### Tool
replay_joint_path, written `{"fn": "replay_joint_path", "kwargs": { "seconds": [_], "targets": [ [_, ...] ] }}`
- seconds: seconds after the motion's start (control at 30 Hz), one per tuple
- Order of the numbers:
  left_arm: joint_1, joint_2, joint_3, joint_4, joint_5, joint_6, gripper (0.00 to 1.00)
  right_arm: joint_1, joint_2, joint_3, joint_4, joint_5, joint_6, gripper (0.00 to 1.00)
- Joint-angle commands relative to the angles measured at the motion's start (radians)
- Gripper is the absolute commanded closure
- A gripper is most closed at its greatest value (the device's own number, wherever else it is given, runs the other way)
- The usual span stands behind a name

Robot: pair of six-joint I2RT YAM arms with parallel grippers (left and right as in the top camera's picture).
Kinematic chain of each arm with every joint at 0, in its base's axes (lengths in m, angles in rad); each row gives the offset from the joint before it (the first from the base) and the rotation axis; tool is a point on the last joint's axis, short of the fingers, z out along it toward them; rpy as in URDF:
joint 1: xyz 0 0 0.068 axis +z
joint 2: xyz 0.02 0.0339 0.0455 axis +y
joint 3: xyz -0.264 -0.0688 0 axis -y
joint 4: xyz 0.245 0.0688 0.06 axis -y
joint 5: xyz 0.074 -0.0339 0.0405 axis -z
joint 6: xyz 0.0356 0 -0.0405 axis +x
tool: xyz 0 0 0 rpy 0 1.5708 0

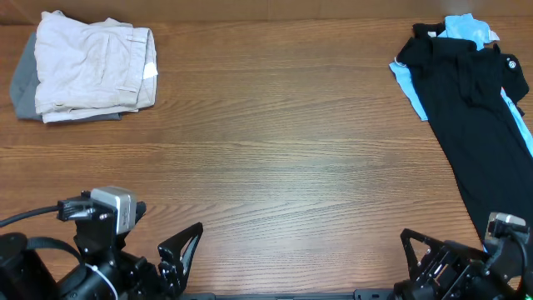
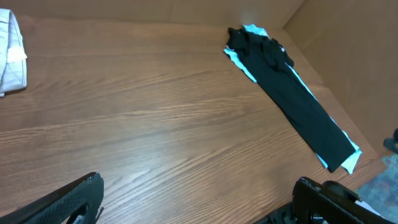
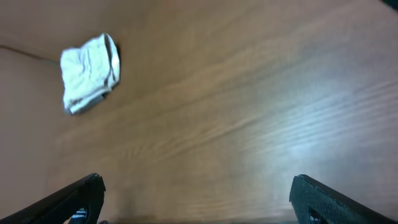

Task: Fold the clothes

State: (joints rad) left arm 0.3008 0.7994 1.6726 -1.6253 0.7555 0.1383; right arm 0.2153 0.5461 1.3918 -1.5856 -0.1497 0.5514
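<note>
A folded beige and grey stack of clothes point(image 1: 83, 71) lies at the table's far left; it also shows in the right wrist view point(image 3: 90, 71) and at the left wrist view's edge point(image 2: 11, 53). A black garment point(image 1: 475, 117) lies unfolded over a light blue one point(image 1: 466, 29) at the far right, running toward the front edge; it also shows in the left wrist view point(image 2: 289, 93). My left gripper point(image 1: 179, 254) point(image 2: 199, 202) is open and empty near the front left edge. My right gripper point(image 1: 425, 258) point(image 3: 196, 199) is open and empty near the front right edge, beside the black garment's lower end.
The wooden table point(image 1: 275, 158) spans the view. A cardboard-coloured wall point(image 2: 348, 43) stands beyond the table's right side.
</note>
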Motion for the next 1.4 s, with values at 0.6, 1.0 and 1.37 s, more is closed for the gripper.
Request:
{"fn": "replay_joint_path", "kwargs": {
  "seconds": [0.6, 1.0, 1.37],
  "targets": [
    [0.0, -0.001, -0.016, 0.006, 0.019, 0.023, 0.0, -0.007, 0.001, -0.005, 0.006, 0.015, 0.006, 0.0],
    [0.0, -0.001, -0.016, 0.006, 0.019, 0.023, 0.0, -0.013, -0.002, -0.005, 0.008, 0.075, -0.005, 0.0],
    [0.0, -0.002, -0.016, 0.006, 0.019, 0.023, 0.0, -0.1, -0.236, -0.32, 0.42, 0.149, -0.195, 0.0]
  ]
}}
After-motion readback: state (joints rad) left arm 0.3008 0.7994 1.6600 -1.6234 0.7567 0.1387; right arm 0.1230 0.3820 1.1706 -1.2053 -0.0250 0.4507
